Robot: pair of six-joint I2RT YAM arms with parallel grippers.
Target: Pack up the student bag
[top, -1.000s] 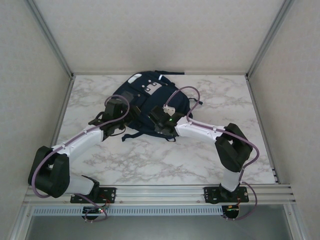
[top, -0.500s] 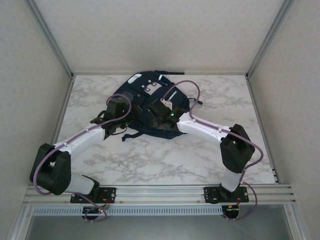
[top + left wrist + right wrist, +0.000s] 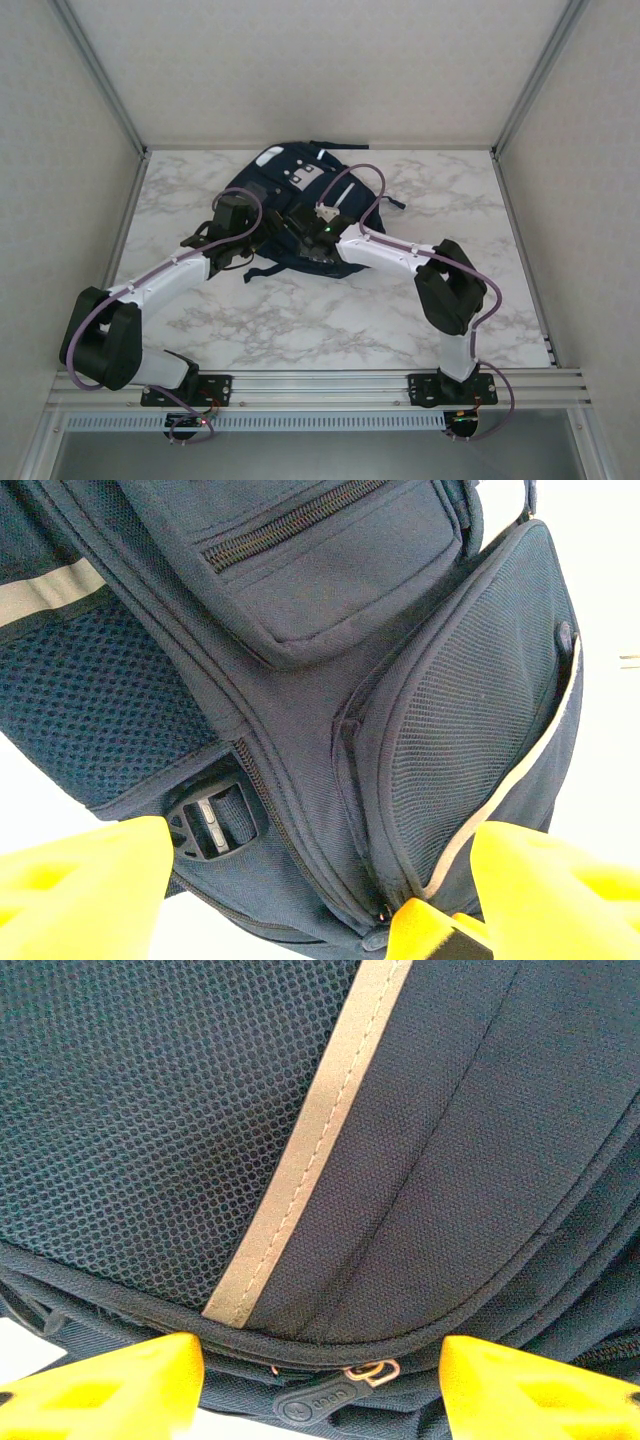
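The bag lies at the far middle of the marble desk. The left pincer is at the bag's left side, released, its yellow fingers spread wide below a buckle and a mesh pocket. The right pincer rests over the bag's near edge, also released, a zip pull between its spread fingers, below a pale stripe.
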